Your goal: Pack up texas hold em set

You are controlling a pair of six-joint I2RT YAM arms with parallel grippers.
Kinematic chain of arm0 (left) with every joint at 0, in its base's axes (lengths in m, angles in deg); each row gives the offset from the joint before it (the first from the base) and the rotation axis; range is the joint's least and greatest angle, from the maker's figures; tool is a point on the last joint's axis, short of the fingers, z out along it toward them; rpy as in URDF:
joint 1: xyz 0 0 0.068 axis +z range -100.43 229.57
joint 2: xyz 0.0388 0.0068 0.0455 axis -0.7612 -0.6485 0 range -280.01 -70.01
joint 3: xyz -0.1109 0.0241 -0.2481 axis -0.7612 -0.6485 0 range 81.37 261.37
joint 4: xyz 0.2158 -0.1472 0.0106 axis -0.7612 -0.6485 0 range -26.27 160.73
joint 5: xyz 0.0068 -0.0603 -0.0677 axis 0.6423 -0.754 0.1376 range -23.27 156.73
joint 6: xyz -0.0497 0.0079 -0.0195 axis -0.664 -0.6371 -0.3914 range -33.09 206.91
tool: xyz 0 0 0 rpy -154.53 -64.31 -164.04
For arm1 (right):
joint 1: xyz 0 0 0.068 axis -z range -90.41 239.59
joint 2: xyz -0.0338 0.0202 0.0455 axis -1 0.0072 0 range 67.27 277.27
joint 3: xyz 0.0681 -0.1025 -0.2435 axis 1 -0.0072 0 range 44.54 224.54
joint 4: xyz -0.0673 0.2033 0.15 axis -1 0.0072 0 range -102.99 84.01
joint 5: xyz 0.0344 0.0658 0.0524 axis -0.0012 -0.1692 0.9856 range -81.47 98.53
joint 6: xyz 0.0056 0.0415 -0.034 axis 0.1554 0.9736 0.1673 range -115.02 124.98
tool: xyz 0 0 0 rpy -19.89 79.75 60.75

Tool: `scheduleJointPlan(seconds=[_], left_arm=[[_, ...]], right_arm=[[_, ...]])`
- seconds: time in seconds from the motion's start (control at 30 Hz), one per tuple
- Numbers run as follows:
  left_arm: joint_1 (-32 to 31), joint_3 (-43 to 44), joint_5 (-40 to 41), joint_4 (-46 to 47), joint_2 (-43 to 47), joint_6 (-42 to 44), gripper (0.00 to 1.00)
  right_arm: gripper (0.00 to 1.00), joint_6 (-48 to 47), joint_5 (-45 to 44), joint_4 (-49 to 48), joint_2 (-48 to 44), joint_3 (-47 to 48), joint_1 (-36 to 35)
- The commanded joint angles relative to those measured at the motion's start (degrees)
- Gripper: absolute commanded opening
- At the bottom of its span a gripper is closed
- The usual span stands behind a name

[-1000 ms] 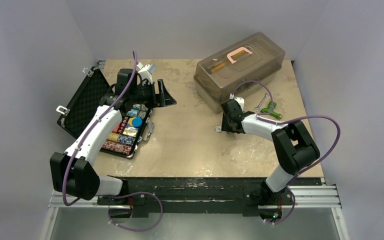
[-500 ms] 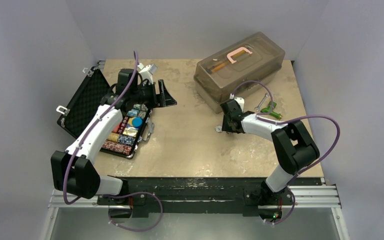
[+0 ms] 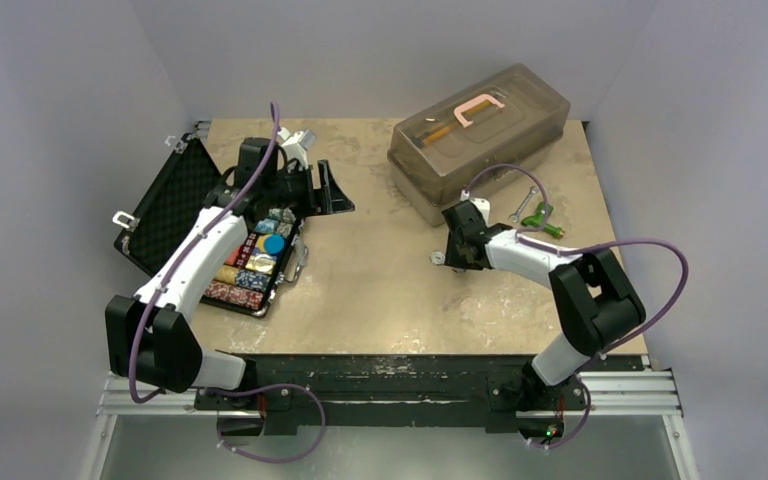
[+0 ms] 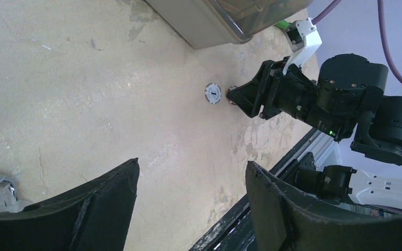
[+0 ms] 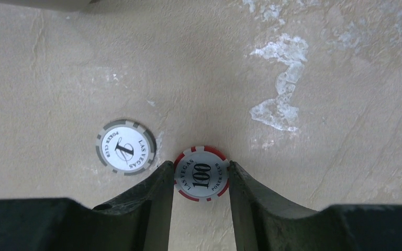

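Pinching the red 100 chip (image 5: 201, 174) on the bench (image 5: 293, 63), my right jaws grip its edges. My left jaws gape empty.

Chip rows (image 3: 247, 276) partly behind left arm (image 3: 196, 255)

Briefcase (image 3: 172, 205) open; red chip (image 5: 201, 173), grey chip (image 5: 125, 146) outside.

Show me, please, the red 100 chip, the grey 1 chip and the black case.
red 100 chip (image 5: 201, 173), right wrist view, on the printed 100.
grey 1 chip (image 5: 125, 146), right wrist view, on the printed 1.
black case (image 3: 170, 203), top external view, on its open lid.
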Motion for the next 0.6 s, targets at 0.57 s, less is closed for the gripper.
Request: scheduleJointPlan(seconds=[0.57], left_arm=[[-3.91,-1.59,-6.07,6.35,-6.02,-3.53,0.70]], right_arm=[[0.37,16.16,13.24,-3.23,-13.41,-0.71,-0.29]])
